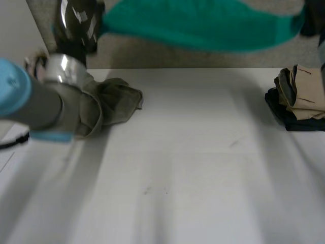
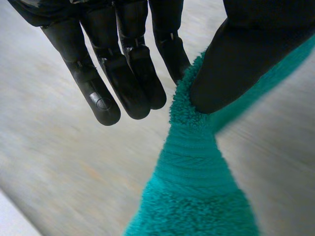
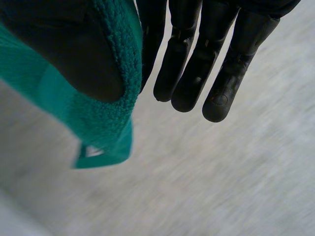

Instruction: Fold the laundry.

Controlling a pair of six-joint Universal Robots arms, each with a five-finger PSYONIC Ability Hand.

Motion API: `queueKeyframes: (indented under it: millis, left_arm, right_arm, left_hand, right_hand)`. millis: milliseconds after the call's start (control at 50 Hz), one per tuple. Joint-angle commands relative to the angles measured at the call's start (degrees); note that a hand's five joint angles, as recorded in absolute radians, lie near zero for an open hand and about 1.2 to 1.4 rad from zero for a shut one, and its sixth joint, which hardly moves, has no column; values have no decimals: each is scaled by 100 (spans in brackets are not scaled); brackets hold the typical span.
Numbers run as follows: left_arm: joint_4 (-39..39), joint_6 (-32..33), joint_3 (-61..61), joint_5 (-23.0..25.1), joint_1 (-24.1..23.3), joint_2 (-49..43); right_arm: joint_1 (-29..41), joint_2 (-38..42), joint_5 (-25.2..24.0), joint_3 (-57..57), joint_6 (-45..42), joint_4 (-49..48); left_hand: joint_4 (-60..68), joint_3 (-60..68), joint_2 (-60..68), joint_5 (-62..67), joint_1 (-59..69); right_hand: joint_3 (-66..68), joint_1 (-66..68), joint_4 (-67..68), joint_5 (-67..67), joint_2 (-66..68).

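I'm pinching one end of the teal terry towel (image 2: pixel 197 187) between the thumb and a straight finger of my left hand (image 2: pixel 123 73). My right hand (image 3: pixel 197 59) is nipping the other end likewise, near a small hanging loop (image 3: pixel 91 151). The towel is stretching side to side between them above the far edge of the white table (image 1: pixel 177 168), so neither hand is nearer. The head view is cutting off the towel's upper part. My left arm (image 1: pixel 30 101) is hiding part of a crumpled olive cloth (image 1: pixel 114 99).
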Motion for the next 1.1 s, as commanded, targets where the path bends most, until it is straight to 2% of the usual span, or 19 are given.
queueKeyframes:
  millis: [20, 100, 180, 260, 360, 420, 480, 500, 520, 620, 720, 800, 960, 1100]
  left_arm:
    - [9, 59, -1430, 4, -173, -112]
    - [0, 77, -2184, -40, -357, -235]
    - [-69, 60, -2652, -84, -630, -271]
    - [-586, 60, -3074, -215, -946, -227]
    - [-1379, 60, -3084, -593, -1087, -209]
    - [-1704, 51, -2970, -777, -1105, -200]
    - [-1748, -10, -2847, -875, -1070, -183]
    - [-1783, -19, -2786, -892, -1026, -131]
    - [-1784, -20, -2768, -901, -1009, -87]
    - [-1810, -46, -2820, -849, -658, 291]
    - [-2003, -318, -2996, -778, -323, 678]
    - [-2319, -845, -3084, -568, 89, 784]
    - [-2566, -1636, -3023, 327, 1012, 749]
    - [-2566, -1891, -2978, 751, 1294, 714]
  right_arm:
    - [-24, 43, -335, 1130, -23, 562]
    - [-95, 52, -397, 1815, -75, 853]
    - [-629, 35, -616, 2535, -425, 1002]
    - [-1121, -18, -932, 2923, -838, 1011]
    - [-1457, -27, -1109, 3021, -1121, 1020]
    - [-1527, -27, -1126, 3021, -1165, 1020]
    - [-1519, -27, -1153, 3056, -1086, 1011]
    - [-1519, -18, -1153, 3056, -1069, 1020]
    - [-1519, -18, -1153, 3056, -1068, 1020]
    - [-1510, 8, -1170, 3109, -1060, 994]
    - [-1510, 8, -1197, 3144, -1060, 967]
    - [-1519, 26, -1197, 3153, -1060, 959]
    - [-1519, 43, -1206, 3170, -1060, 959]
    - [-1519, 43, -1206, 3223, -1060, 941]
  left_hand:
    - [1106, 1150, 1124, 1400, 1509]
    - [1106, 1150, 1124, 1400, 1509]
    - [1106, 1150, 1124, 1400, 1509]
    - [1106, 1150, 1124, 1400, 1509]
    - [1092, 1135, 1110, 1386, 1495]
    - [-869, -825, -851, -575, -466]
    - [-1931, -1888, -1914, -1638, -1529]
    - [-3551, -3508, -3534, -3258, -3149]
    - [-4234, -4190, -4216, -3940, -3831]
    - [-4845, -4802, -4827, -4551, -4442]
    - [-4880, -4836, -4862, -4586, -4477]
    - [-4812, -4769, -4795, -4519, -4410]
    - [-4275, -4232, -4257, -3981, -3872]
    - [-4056, -4012, -4038, -3762, -3653]
  right_hand:
    - [1188, 2338, 1172, 1291, 1274]
    - [1188, 2338, 1172, 1291, 1274]
    - [1188, 2338, 1172, 1291, 1274]
    - [1188, 2338, 1172, 1291, 1274]
    - [1188, 2338, 1172, 1291, 1274]
    - [1188, 2338, 1172, 1291, 1274]
    - [1188, 2338, 1172, 1291, 1274]
    - [1188, 2338, 1172, 1291, 1274]
    - [1188, 2338, 1172, 1291, 1274]
    - [1188, 2338, 1172, 1291, 1274]
    - [1188, 2338, 1172, 1291, 1274]
    - [1188, 2338, 1172, 1291, 1274]
    - [1188, 2338, 1172, 1291, 1274]
    - [1188, 2338, 1172, 1291, 1274]
